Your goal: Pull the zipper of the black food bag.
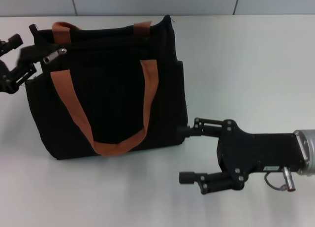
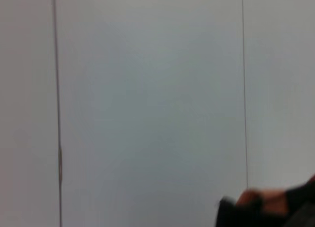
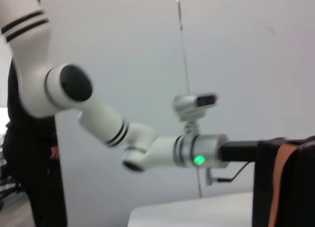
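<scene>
We see black food bag [image 1: 110, 84] lying on table [image 1: 246, 54], zipper [image 1: 54, 55] near its top left corner. Left gripper [image 1: 17, 64] at that corner (fingers' state: cannot tell), likely bracing. Right gripper [image 1: 189, 153] spread wide, empty, beside bag's right edge.

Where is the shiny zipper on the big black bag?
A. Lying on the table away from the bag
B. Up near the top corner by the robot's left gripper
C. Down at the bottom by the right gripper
B: the zipper sits at the black food bag's top corner, beside the left gripper.
</scene>
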### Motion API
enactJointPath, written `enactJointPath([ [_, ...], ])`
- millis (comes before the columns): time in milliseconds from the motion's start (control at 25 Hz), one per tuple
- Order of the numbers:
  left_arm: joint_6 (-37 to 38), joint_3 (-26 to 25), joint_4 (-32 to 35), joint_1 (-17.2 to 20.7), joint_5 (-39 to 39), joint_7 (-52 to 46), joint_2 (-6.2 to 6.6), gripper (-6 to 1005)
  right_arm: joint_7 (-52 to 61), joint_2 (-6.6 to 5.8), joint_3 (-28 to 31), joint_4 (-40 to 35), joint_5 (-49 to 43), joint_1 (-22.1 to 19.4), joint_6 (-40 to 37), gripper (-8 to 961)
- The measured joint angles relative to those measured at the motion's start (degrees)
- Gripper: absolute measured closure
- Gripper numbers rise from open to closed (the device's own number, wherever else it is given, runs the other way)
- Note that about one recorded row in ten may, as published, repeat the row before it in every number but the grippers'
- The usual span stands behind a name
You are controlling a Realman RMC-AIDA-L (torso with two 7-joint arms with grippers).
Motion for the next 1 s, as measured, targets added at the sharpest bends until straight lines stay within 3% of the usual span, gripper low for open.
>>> enactJointPath([
  [200,9.4,-0.7,-0.1,2.0,-1.7,2.7,-0.63,411,6.4,0.05,-0.1,0.7,8.0,0.7,0.1,236],
  [320,10.7,-0.8,-0.1,1.9,-1.8,2.6,-1.20,479,19.1,-0.06,-0.2,0.0,12.1,3.4,0.2,242],
  [360,11.9,-0.8,-0.1,1.3,-2.0,2.5,-2.05,527,28.5,-0.21,0.0,-1.6,13.1,5.7,0.2,244],
  [400,11.9,-0.8,-0.1,1.3,-2.0,2.5,-2.05,574,28.5,-0.21,0.0,-1.6,13.1,5.7,0.2,246],
  [440,12.2,-0.8,0.0,1.1,-2.1,2.4,-2.24,622,36.6,-0.27,0.0,-3.7,13.3,7.9,0.8,248],
  [720,13.1,-0.7,-0.2,0.2,-2.4,2.3,-2.72,937,54.8,-0.35,-1.0,-7.4,12.4,15.6,7.1,262],
  [760,13.5,-0.9,-0.2,0.6,-2.4,2.4,-2.77,944,59.0,-0.38,-1.6,-7.5,11.7,18.1,9.7,264],
  [1000,14.4,-1.0,-0.2,1.7,-2.6,2.9,-2.92,986,72.0,-0.62,-4.1,-7.4,7.6,23.6,18.4,277],
])
